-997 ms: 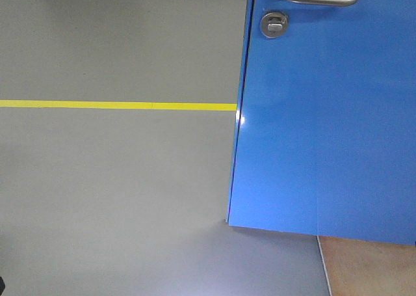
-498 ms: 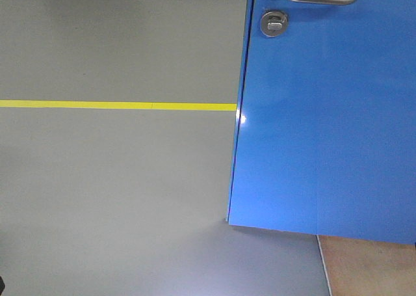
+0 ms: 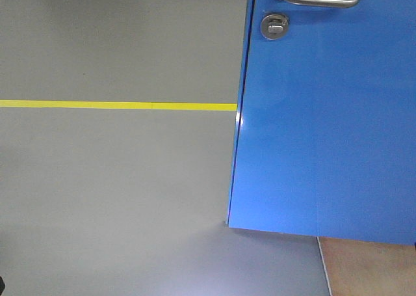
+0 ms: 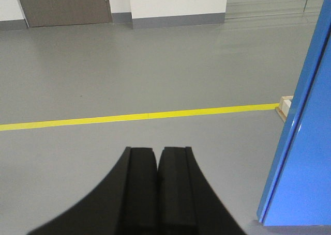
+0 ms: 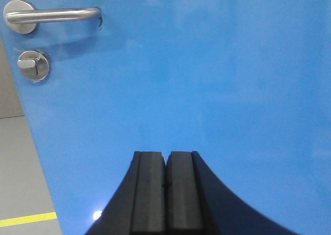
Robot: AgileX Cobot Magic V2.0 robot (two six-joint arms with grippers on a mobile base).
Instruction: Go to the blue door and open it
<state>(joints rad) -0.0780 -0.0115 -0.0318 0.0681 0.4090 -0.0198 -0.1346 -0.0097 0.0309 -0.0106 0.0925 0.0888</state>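
door (image 3: pixel 325 127) ajar, blue, handle (image 5: pixel 51 14) above lock (image 5: pixel 33 64); right gripper (image 5: pixel 165 186) faces it, maybe touching; both grippers pressed together, left gripper (image 4: pixel 156 186) over floor.

Grey floor (image 3: pixel 117 192) fills the left and centre of the front view. Yellow floor line (image 3: pixel 117 105) runs horizontally across the left half, upper-middle of frame. Tan floor patch (image 3: pixel 370 270) sits at lower right, edged by a thin white strip. Left wrist view: white wall (image 4: pixel 176 1) with grey skirting at top centre, brown-grey door (image 4: pixel 62 5) at upper left, small pale wooden block (image 4: pixel 285 107) at the line's right end.
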